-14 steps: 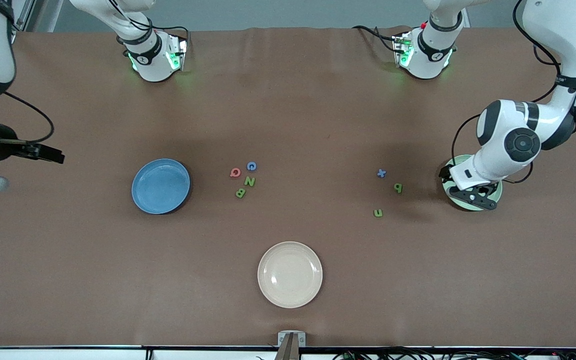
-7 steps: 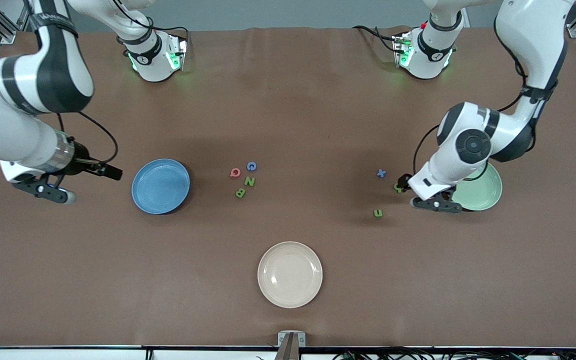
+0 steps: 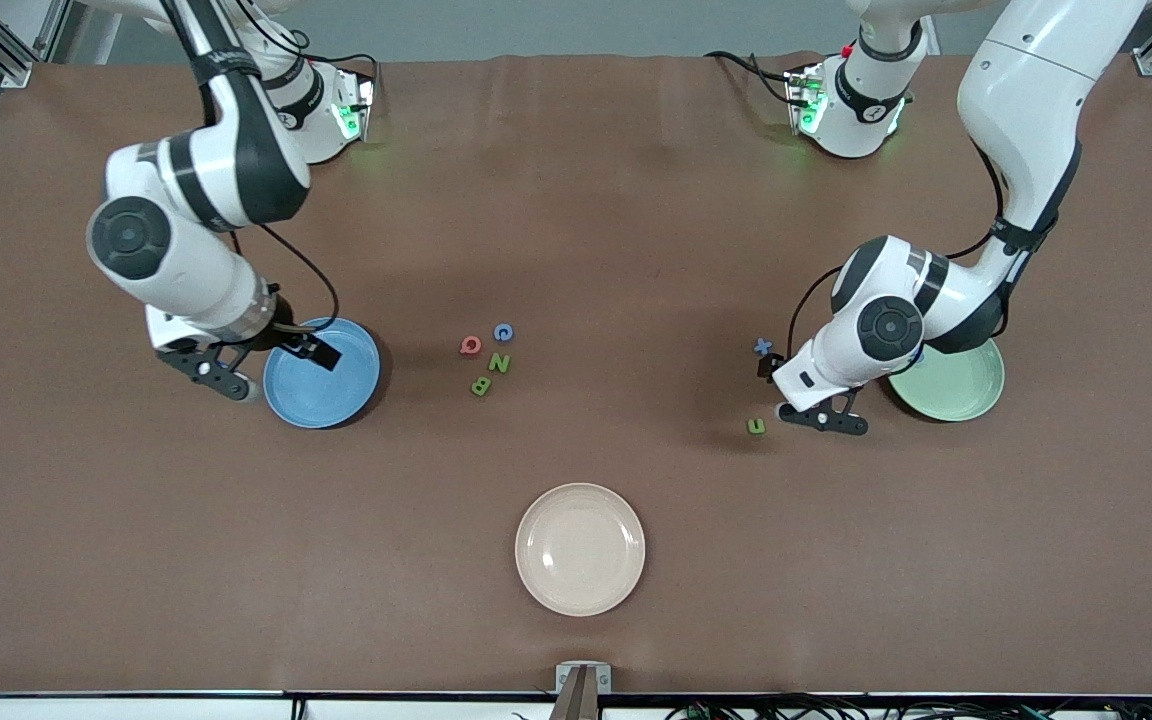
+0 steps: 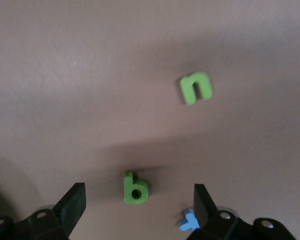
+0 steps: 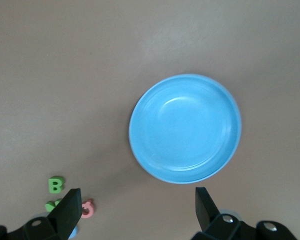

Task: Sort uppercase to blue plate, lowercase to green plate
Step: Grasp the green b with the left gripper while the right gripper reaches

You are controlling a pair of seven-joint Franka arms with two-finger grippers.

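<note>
The blue plate lies toward the right arm's end and also shows in the right wrist view. Red Q, blue C, green N and green B lie together beside it. My right gripper hangs open and empty by the plate's rim. The green plate lies toward the left arm's end. Blue x and green u lie on the table. My left gripper is open over the green b. The blue m is partly hidden.
A cream plate lies nearest the front camera, at mid table. The brown table mat is bare between the arm bases and the letters. The left arm's elbow hangs over part of the green plate.
The left gripper moved from over the green plate to over the green b. The right arm swung in from the table's end to the blue plate. The letters did not move.
</note>
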